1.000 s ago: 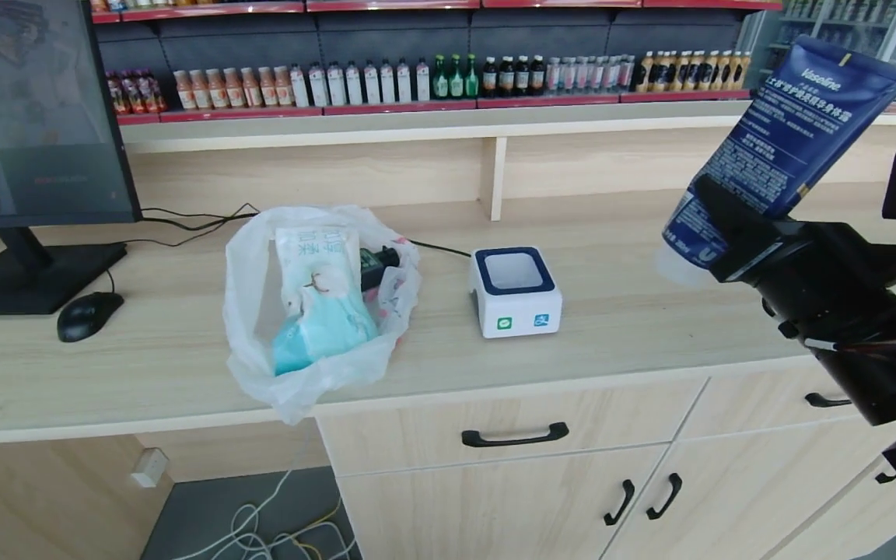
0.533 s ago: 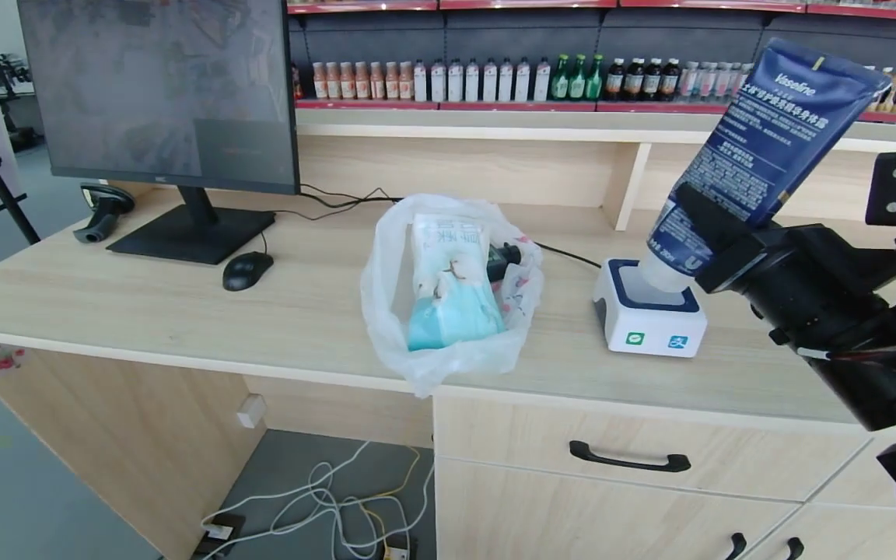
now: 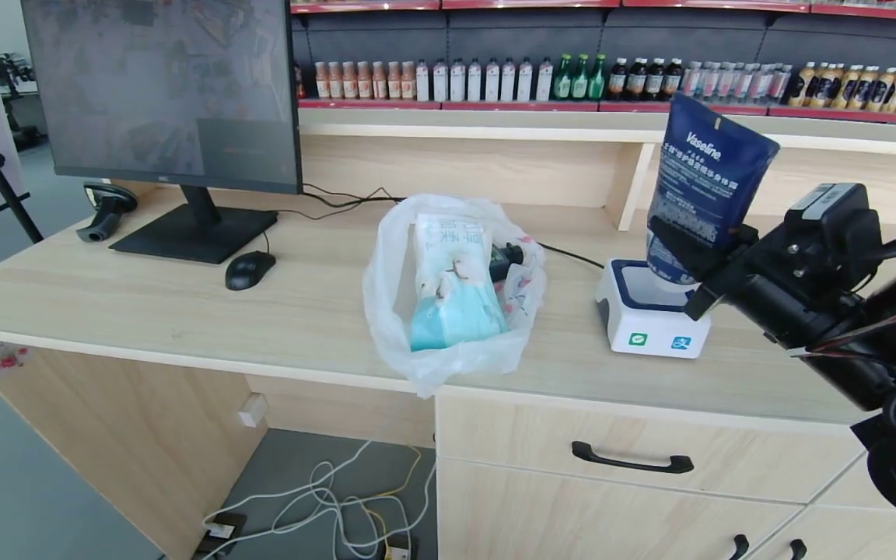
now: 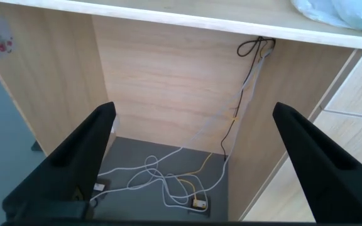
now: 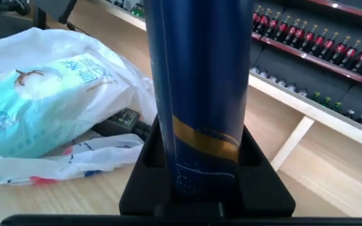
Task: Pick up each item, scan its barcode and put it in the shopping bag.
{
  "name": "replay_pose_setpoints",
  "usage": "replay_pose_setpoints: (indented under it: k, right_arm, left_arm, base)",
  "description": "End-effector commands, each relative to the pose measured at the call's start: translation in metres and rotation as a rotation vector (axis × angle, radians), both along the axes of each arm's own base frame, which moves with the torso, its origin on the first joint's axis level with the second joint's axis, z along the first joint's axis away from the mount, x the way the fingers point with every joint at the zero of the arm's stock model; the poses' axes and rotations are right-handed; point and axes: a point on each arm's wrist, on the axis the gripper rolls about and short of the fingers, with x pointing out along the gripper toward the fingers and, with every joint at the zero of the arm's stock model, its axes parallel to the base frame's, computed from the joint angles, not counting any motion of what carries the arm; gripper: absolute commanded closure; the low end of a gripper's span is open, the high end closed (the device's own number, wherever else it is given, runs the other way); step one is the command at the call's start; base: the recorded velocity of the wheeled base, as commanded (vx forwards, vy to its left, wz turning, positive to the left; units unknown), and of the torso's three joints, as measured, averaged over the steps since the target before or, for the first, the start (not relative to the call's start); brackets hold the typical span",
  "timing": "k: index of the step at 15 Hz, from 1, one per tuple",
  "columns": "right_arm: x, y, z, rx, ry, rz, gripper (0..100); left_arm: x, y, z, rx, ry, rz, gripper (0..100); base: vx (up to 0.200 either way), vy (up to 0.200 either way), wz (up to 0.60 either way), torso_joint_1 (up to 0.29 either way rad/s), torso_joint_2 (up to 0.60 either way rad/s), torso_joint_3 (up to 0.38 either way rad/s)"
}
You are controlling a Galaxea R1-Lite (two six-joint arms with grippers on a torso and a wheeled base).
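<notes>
The right gripper (image 3: 693, 260) is clamped on the dark blue soft plastic lotion tube (image 3: 708, 194), its black fingers (image 5: 146, 160) pressing the two broad faces low on the body, close to the cap end. The tube stands almost upright, cap at 6 o'clock and flat crimped seal at 12, leaning a little toward 1 o'clock. It hangs just above the window of the white box scanner with the dark blue rim (image 3: 654, 323). I cannot tell whether cap and window touch, nor where the barcode sits.

The tube looks moderately heavy for its size, with the weight low near the cap. Its walls are soft and will dent under pressure, and the glossy skin is probably slippery. The present hold near the stiffer shoulder seems the right one. Higher up, the body would fold, and a hard squeeze risks forcing lotion at the cap.

The translucent white plastic shopping bag (image 3: 386, 311) lies open on the light wooden counter (image 3: 183, 311) at 9 o'clock from the scanner, with a teal and white soft pack (image 3: 448, 303) inside. Its limp rim may collapse as the tube goes in.

The left gripper (image 4: 193, 163) hangs wide open and empty, below the counter edge.
</notes>
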Motion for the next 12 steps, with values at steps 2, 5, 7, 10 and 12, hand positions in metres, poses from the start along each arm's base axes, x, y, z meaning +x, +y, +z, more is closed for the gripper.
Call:
replay_pose_setpoints:
  k: [2, 5, 7, 10, 12]
  right_arm:
    - [0.026, -0.012, -0.013, -0.093, -0.021, -0.053, 100]
    - [0.042, -0.027, -0.001, -0.245, -0.176, 0.004, 100]
    - [0.048, -0.028, -0.007, -0.335, -0.222, 0.063, 100]
    - [0.052, -0.035, -0.014, -0.380, -0.231, 0.065, 100]
    - [0.057, -0.038, -0.006, -0.402, -0.281, 0.115, 100]
  left_arm:
    - [0.000, 0.000, 0.000, 0.001, -0.002, 0.001, 0]
    - [0.000, 0.000, 0.000, -0.001, -0.002, 0.001, 0]
    - [0.000, 0.000, 0.000, -0.002, -0.002, 0.001, 0]
    - [0.000, 0.000, 0.000, -0.004, -0.002, 0.001, 0]
    - [0.000, 0.000, 0.000, -0.004, -0.002, 0.001, 0]
  base:
    - [0.000, 0.000, 0.00, 0.000, 0.00, 0.000]
    - [0.000, 0.000, 0.00, 0.000, 0.00, 0.000]
    - [0.000, 0.000, 0.00, 0.000, 0.00, 0.000]
    - [0.000, 0.000, 0.00, 0.000, 0.00, 0.000]
    - [0.000, 0.000, 0.00, 0.000, 0.00, 0.000]
